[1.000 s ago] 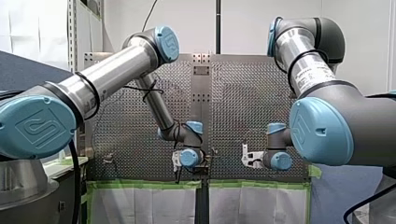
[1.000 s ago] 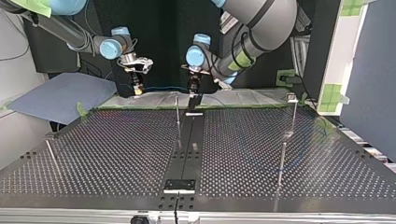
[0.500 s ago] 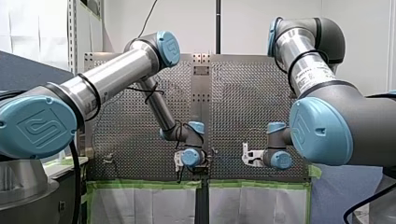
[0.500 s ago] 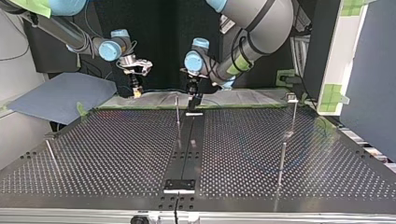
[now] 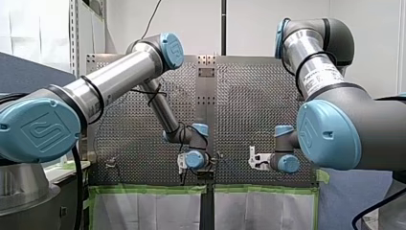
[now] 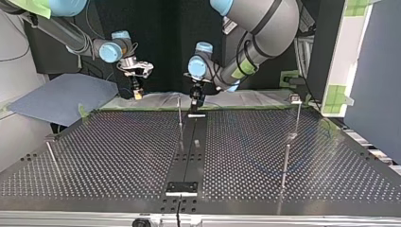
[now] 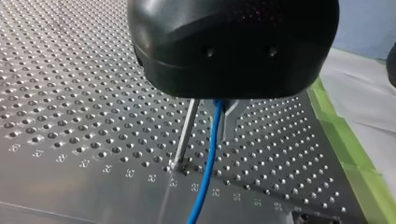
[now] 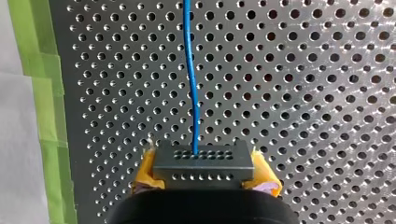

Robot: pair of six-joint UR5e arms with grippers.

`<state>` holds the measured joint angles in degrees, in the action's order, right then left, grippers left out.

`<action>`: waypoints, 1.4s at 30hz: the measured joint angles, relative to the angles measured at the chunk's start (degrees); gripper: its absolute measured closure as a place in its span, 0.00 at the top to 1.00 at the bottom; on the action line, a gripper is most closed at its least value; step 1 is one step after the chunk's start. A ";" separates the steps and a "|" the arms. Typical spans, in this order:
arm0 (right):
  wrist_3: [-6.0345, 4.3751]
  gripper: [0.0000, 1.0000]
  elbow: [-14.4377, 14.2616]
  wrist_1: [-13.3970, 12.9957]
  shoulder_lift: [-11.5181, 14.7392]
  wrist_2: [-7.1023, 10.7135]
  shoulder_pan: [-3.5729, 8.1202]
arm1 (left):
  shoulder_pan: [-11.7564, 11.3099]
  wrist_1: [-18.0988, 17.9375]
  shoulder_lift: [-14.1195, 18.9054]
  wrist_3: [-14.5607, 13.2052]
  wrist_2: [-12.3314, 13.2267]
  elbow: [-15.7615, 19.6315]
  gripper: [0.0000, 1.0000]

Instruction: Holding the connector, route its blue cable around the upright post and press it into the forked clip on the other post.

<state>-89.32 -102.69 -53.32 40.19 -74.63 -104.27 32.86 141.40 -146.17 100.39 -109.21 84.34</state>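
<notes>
Pale walls back the perforated metal table (image 5: 143, 139), which the front view shows edged with green tape (image 5: 148, 189) on its near side. Both my left arm (image 5: 119, 79) and my right arm (image 5: 316, 72) reach down to that taped edge, wrists near each other. The cable is too thin to trace here.

From across the table, my right gripper (image 6: 138, 94) hangs over the taped edge at the view's left. Beside the middle strip, my left gripper (image 6: 195, 103) stands just next to the thin upright metal post (image 6: 179, 113). Well apart at the view's right is another post with a small head (image 6: 297, 113), likely the clip's. That long run is the first worry: with too little slack, the line would pull tight against the post.

Along my left gripper, the thin blue cable (image 7: 208, 158) drops from under the black housing (image 7: 233, 46), just beside the post. Only one metal finger (image 7: 229, 123) shows, so I cannot tell whether the cable is clamped. If it runs free there, it may ride up and off the post.

Along my right gripper, yellow pads (image 8: 147, 170) are clamped on the grey rectangular connector with rows of holes (image 8: 205, 161), and the cable leaves its face straight ahead. A sideways tug could twist the connector in the pads or kink the cable at its root.
</notes>
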 joint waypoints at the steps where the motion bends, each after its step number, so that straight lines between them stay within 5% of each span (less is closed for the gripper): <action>1: -0.02 0.00 0.02 -0.04 -0.02 0.00 0.01 | -0.04 0.08 0.00 -0.01 0.05 -0.12 0.00; 12: -0.10 0.00 0.90 0.20 -0.84 -0.27 0.26 | -0.21 0.76 -0.01 -0.03 0.31 -0.66 0.00; 20: 1.00 0.00 2.73 3.04 -3.61 -0.61 0.42 | -0.38 0.81 -0.02 -0.02 0.28 -0.68 0.00; 42: 1.19 0.00 7.49 7.52 -3.84 -0.53 0.51 | -2.28 2.64 -0.02 -0.02 1.21 -3.13 0.00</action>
<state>-88.13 -95.20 -45.81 36.35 -75.16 -103.76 30.58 144.04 -146.19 100.37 -108.00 81.21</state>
